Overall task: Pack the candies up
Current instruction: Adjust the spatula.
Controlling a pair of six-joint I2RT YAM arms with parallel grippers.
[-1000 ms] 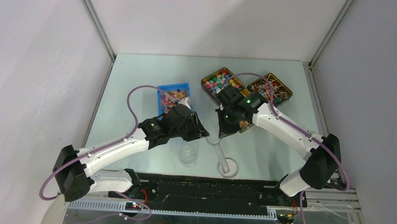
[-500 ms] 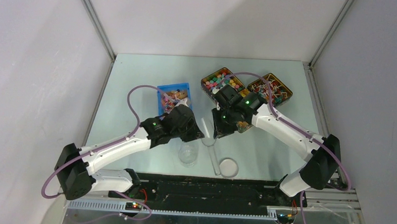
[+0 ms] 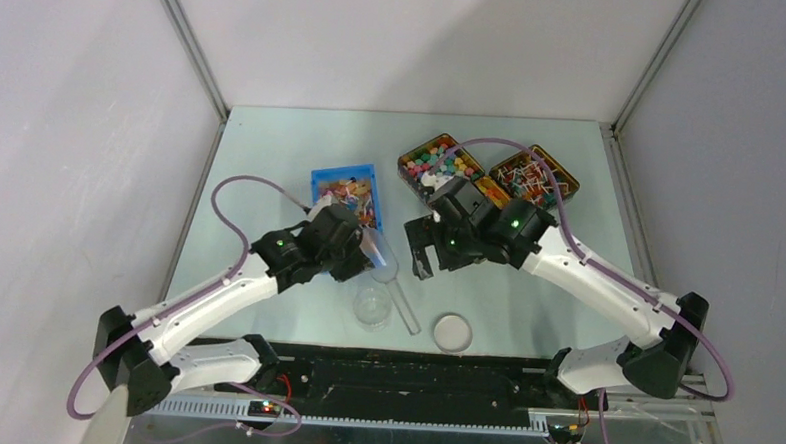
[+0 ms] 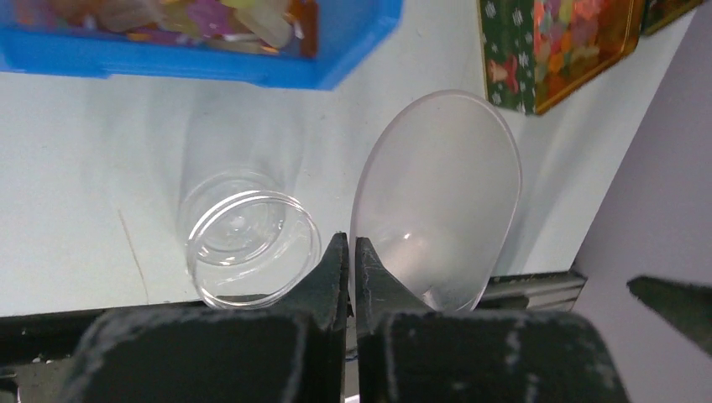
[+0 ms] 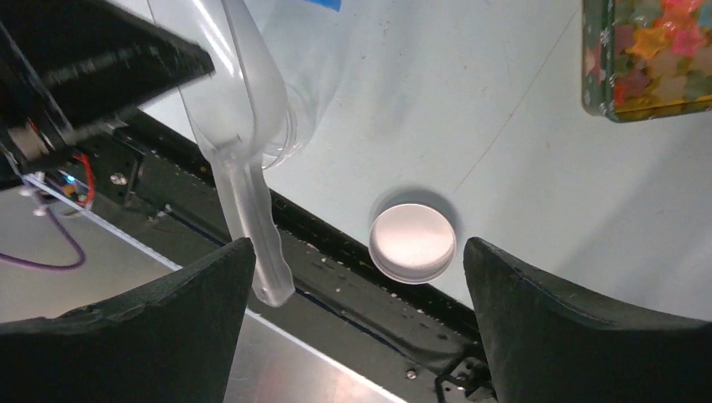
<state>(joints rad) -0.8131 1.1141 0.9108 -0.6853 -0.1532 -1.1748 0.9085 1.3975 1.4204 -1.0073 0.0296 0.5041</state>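
Over the pale table (image 3: 272,157), a clear scoop (image 4: 437,193) is pinched by the left gripper (image 4: 346,252); the right gripper (image 5: 357,252) is spread wide.

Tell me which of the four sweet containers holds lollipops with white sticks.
The rightmost tin: thin white sticks show among its contents. The other two tins and the blue tray show none.

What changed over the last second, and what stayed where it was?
The scoop passed from right to left: the left gripper closed its fingers on its rim, while the right gripper opened and rose a little. The scoop shifted left, nearer the jar. Jar, lid, blue tray and all three tins stayed put.
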